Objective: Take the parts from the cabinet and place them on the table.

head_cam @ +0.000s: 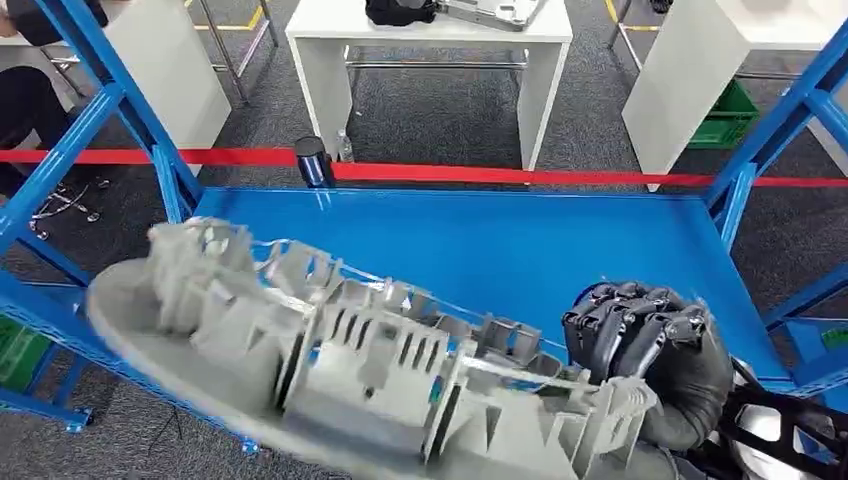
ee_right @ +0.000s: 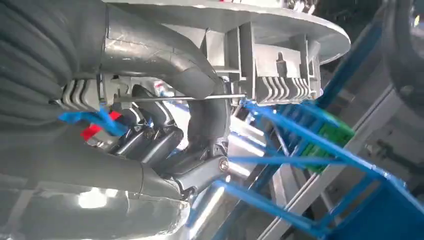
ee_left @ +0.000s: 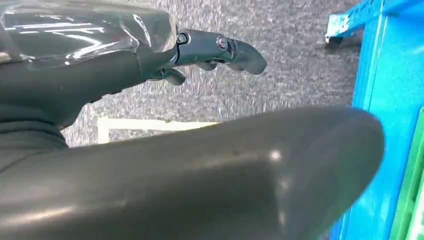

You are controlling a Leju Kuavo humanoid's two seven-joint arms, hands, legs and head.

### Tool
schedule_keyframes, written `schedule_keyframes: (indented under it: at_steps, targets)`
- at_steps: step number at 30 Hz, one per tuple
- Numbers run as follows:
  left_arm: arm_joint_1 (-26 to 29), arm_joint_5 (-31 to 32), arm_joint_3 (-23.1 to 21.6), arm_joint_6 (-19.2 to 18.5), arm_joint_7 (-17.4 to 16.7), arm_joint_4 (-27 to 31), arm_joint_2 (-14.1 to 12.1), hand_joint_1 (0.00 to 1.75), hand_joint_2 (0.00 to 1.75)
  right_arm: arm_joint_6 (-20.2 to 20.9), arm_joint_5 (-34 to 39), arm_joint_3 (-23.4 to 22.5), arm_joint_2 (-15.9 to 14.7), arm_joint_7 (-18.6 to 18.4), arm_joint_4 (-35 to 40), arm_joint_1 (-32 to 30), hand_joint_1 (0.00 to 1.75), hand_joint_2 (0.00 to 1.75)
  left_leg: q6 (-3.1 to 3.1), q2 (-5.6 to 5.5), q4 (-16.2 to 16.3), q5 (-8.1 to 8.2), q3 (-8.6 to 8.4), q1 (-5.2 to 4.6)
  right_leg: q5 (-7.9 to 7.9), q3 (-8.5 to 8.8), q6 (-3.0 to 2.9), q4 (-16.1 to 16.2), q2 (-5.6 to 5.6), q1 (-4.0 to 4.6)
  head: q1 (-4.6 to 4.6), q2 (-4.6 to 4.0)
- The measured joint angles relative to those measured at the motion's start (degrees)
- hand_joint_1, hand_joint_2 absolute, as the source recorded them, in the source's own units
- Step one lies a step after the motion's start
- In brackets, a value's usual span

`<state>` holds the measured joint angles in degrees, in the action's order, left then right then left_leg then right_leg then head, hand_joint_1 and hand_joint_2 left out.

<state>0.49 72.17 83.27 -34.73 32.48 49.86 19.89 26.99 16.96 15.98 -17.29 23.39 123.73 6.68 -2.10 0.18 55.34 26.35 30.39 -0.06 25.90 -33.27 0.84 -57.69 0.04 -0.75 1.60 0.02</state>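
The right hand (head_cam: 645,345) is gripping one end of the long grey ribbed plastic part (head_cam: 340,360), fingers curled tight, holding it over the blue metal shelf's (head_cam: 520,250) front edge. The left hand (ee_left: 200,55) is hanging over the grey carpet (ee_left: 280,75), fingers loosely apart, holding nothing.

Ribbed part (head_cam: 340,360): pale grey throughout, fins slightly darker in shadow. Right hand (head_cam: 645,345): black fingers, dark grey cover. Left hand (ee_left: 220,50): dark grey, glossy. Shelf (head_cam: 520,250): saturated blue, frame posts the same blue. Barrier tape (head_cam: 450,173): red. Floor (head_cam: 440,110): speckled dark grey carpet, yellow line markings. Tables (head_cam: 330,60): white. Crate (head_cam: 730,115): green.
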Motion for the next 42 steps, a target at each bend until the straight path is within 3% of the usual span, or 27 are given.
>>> schedule_keyframes:
  at_steps: [2,4,6,7,9,10,12,14,15,17,19,21,22,25,26,29,30,31,32,34,36,37,38,39,40,41,42]
  targets:
    - [-0.15,0.59,-0.11,0.13,0.50,-0.02,-0.07,0.00,0.00,0.00,0.13,0.37,-0.11,-0.35,0.43,0.92,1.75,1.75,-0.12,0.15,-0.49,-0.39,-0.15,-0.13,2.18,-1.70,-0.30,-3.44,-0.03,-0.03,-0.22,0.00]
    - [-0.18,1.14,-0.11,0.28,0.57,-0.13,-0.09,0.00,0.00,-0.02,0.39,0.85,-0.11,-0.39,0.81,1.39,1.75,1.75,-0.39,0.22,-0.36,-0.89,0.16,-0.26,6.39,-6.25,-0.89,-13.48,-0.03,-0.28,-0.26,0.00]
    - [-0.17,1.68,-0.11,0.35,0.57,-0.24,-0.22,0.00,0.00,-0.04,0.48,1.22,-0.20,-0.72,1.18,1.38,1.75,1.75,-0.39,0.19,-0.02,-0.89,0.48,-0.29,7.41,-8.33,-0.28,-17.95,-0.05,-0.32,-0.33,0.00]
    - [-0.18,1.75,-0.11,0.39,0.57,-0.30,-0.30,0.00,0.00,-0.05,0.55,1.42,-0.28,-0.94,1.37,1.38,1.75,1.75,-0.36,0.15,0.23,-0.85,0.65,-0.27,6.34,-7.29,0.39,-15.91,-0.06,-0.41,-0.35,0.00]
    - [-0.18,2.34,-0.11,0.28,0.57,-0.33,-0.33,0.00,0.00,-0.04,0.88,1.51,-0.33,-1.46,1.95,1.39,1.75,1.75,0.02,0.02,1.15,-0.57,1.13,-0.15,2.25,-2.06,1.84,-5.49,-0.11,-0.75,-0.35,0.00]
    - [-0.18,2.58,-0.11,0.09,0.57,-0.33,-0.33,0.00,0.00,-0.04,1.05,1.51,-0.33,-1.75,2.27,1.40,1.75,1.75,0.40,-0.05,1.86,-0.32,1.53,-0.22,1.16,0.14,2.03,-0.82,-0.29,-0.90,-0.41,0.00]
    - [-0.17,2.95,-0.11,-0.42,0.57,-0.11,-0.46,0.00,0.00,-0.04,1.25,1.46,-0.31,-2.36,2.80,1.22,1.75,1.75,0.94,-0.17,2.87,-0.04,2.50,-0.65,0.81,-0.32,0.56,-1.32,-0.04,-0.57,-0.28,0.00]
    - [-0.16,3.65,-0.04,-0.98,0.54,0.26,-0.48,0.00,0.00,0.09,1.79,1.44,-0.46,-3.02,2.99,0.97,1.75,1.75,1.56,-0.14,2.84,-0.45,2.70,-0.46,0.50,-0.66,-0.01,-1.40,0.01,-0.28,-0.37,0.00]
    - [-0.16,3.97,0.04,-1.33,0.39,0.67,-0.48,0.00,0.00,0.13,2.36,1.42,-0.57,-3.28,3.06,0.94,1.75,1.75,1.60,-0.20,3.06,-0.44,2.92,-0.43,0.14,-0.89,-0.56,-1.23,-0.04,-0.73,-0.35,0.00]
    - [-0.15,4.83,0.18,-1.88,-0.15,1.55,-0.33,0.00,0.00,0.24,2.82,1.29,-0.72,-3.20,3.08,0.71,1.75,1.75,2.48,-0.23,6.33,3.44,4.21,-0.16,-0.50,-1.49,-1.48,-1.16,-0.10,-0.90,-0.01,0.00]
    - [-0.15,5.55,0.26,-2.32,-0.68,2.51,-0.28,0.00,0.00,0.53,2.62,1.11,-0.85,-2.80,3.08,0.37,1.75,1.75,3.11,-0.22,15.33,9.20,7.37,0.29,-1.25,-2.55,-1.69,-1.21,-0.11,-0.73,0.00,0.00]
    - [-0.15,6.16,0.68,-2.91,-1.16,3.37,-0.20,0.00,0.00,0.46,2.34,0.83,-1.03,-2.67,3.08,-0.63,1.75,1.75,3.18,-0.22,20.49,11.37,8.46,0.39,-2.11,-3.72,-1.61,-1.24,-0.09,-0.58,0.02,0.00]
    - [-0.13,6.69,1.01,-2.99,-1.38,3.87,-0.15,0.00,0.00,0.35,2.34,0.76,-1.05,-2.67,3.10,-1.15,1.75,1.75,3.06,-0.22,19.15,10.75,7.09,0.39,-2.60,-4.26,-1.62,-1.24,-0.08,-0.48,0.02,0.00]
    - [-0.10,7.60,1.27,-3.56,-1.66,5.33,-0.13,0.00,0.00,-0.13,2.10,0.57,-1.05,-2.69,3.73,-1.95,1.75,1.75,1.77,-0.26,5.49,6.56,-2.39,0.02,-4.05,-5.59,-1.44,-1.20,0.07,-0.19,0.02,0.00]
    - [-0.22,8.31,1.33,-3.94,-1.66,6.34,-0.17,0.00,0.00,-0.33,1.86,0.37,-0.94,-2.69,4.31,-2.33,1.75,1.75,1.16,-0.32,1.31,6.92,-4.68,-0.43,-4.57,-5.72,-1.03,-1.17,0.01,-0.25,-0.02,0.00]
    - [0.15,10.41,1.60,-5.71,-1.09,7.89,-0.04,0.00,0.00,-0.33,2.38,0.18,-0.85,-2.64,4.57,-2.89,1.75,1.75,0.34,-0.19,1.64,5.59,-3.87,-1.13,-5.87,-5.67,0.06,-0.56,-0.20,-0.68,-0.02,0.00]
    - [0.53,11.27,1.77,-6.43,-0.85,8.93,-0.11,0.00,0.00,-0.28,2.84,-0.02,-0.81,-2.31,4.85,-3.21,1.75,1.75,-0.31,-0.19,1.26,4.73,-3.66,-1.32,-6.84,-5.46,0.53,0.32,-0.17,-0.63,0.07,0.00]
    - [0.67,11.64,1.99,-7.19,-0.55,9.62,0.02,0.00,0.00,-0.20,3.02,-0.37,-0.85,-2.16,5.11,-3.40,1.75,1.75,-0.56,0.01,-0.18,2.76,-3.53,-0.52,-6.99,-5.85,0.55,0.24,-0.21,-0.54,-0.07,0.00]
    - [0.65,12.15,2.19,-7.59,-0.39,9.99,0.07,0.00,0.00,0.02,3.17,-0.66,-0.92,-1.96,5.16,-3.47,1.75,1.75,-0.74,0.20,-0.62,1.75,-2.85,-0.66,-4.58,-6.55,0.09,-0.70,-0.08,-0.42,-0.11,0.00]
    - [0.78,12.85,2.58,-8.08,-0.07,11.04,0.09,0.00,0.00,0.22,3.52,-1.11,-1.18,-1.57,5.16,-3.61,1.75,1.75,-1.03,0.37,-0.60,0.31,-1.05,-0.66,1.89,-8.30,-0.88,-7.70,-0.10,-0.53,-0.28,0.00]
    - [0.76,13.11,2.86,-8.55,0.11,11.80,0.13,0.00,0.00,0.99,4.15,-1.49,-1.49,-1.33,5.11,-4.11,1.75,1.75,-0.99,0.42,-0.46,-1.10,0.47,-0.73,5.90,-9.59,-0.56,-16.06,-0.09,-0.60,-0.28,0.00]
    - [0.74,13.13,2.91,-8.66,0.17,12.11,0.15,0.00,0.00,1.07,4.37,-1.64,-1.66,-1.31,5.07,-4.26,1.75,1.75,-0.85,0.45,-0.35,-1.82,1.50,-0.73,5.73,-9.12,0.21,-18.11,-0.10,-0.67,-0.31,0.00]
    - [0.75,13.46,2.93,-8.92,0.46,12.57,0.15,0.00,0.00,1.20,4.72,-1.71,-1.84,-1.31,4.92,-4.27,1.75,1.75,-0.68,0.51,-0.22,-2.51,2.56,-0.68,4.38,-7.26,1.25,-17.29,-0.10,-0.77,-0.31,0.00]
    - [0.72,13.86,2.95,-9.03,0.76,12.92,0.15,0.00,0.00,1.36,5.03,-1.75,-1.95,-1.22,4.87,-4.27,1.75,1.75,-0.49,0.52,0.02,-2.94,3.32,-0.60,3.09,-4.82,1.96,-14.77,-0.12,-0.87,-0.31,0.00]
    - [0.70,14.27,2.97,-9.16,1.26,13.48,0.20,0.00,0.00,1.55,5.37,-1.90,-2.10,-1.09,4.85,-4.26,1.75,1.75,-0.14,0.51,0.71,-3.38,4.41,-0.44,1.98,-0.04,2.48,-8.60,-0.15,-0.99,-0.28,0.00]
    - [0.68,14.34,2.97,-9.18,1.49,13.82,0.18,0.00,0.00,1.64,5.64,-2.01,-2.12,-1.00,4.85,-4.25,1.75,1.75,0.05,0.53,1.53,-3.50,5.01,-0.50,2.88,3.78,2.31,-3.24,-0.23,-1.11,-0.35,0.00]
    - [0.65,14.45,2.97,-9.42,1.77,14.47,0.20,0.00,0.00,1.92,5.97,-2.10,-2.19,-0.87,4.83,-4.23,1.75,1.75,0.37,0.43,2.31,-3.63,5.88,-0.74,5.17,6.20,1.55,0.81,-0.08,-0.58,-0.39,0.00]
